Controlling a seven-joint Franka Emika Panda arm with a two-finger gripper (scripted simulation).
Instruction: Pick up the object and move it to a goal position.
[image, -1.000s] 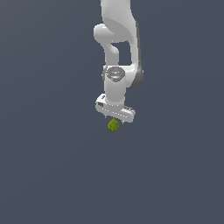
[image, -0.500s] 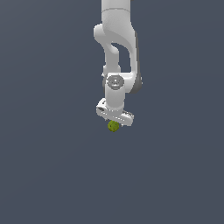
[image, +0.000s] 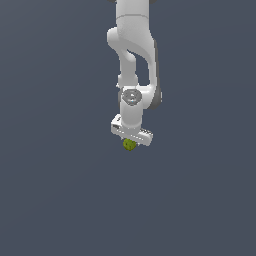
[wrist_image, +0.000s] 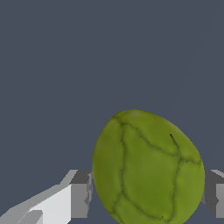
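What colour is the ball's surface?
Olive-green ball, mottled with darker crack-like lines; clearest in the wrist view.

White rounded arm (image: 134, 55), seemingly grey finger pads (wrist_image: 81, 192)

Over the last second the arm (image: 134, 75) has straightened, its upper links drawing more upright. The white gripper (image: 130, 144) has hardly turned, its bar still slanting down toward the exterior view's right, and the olive-green ball (image: 129, 145) has stayed clamped beneath it, barely shifting.
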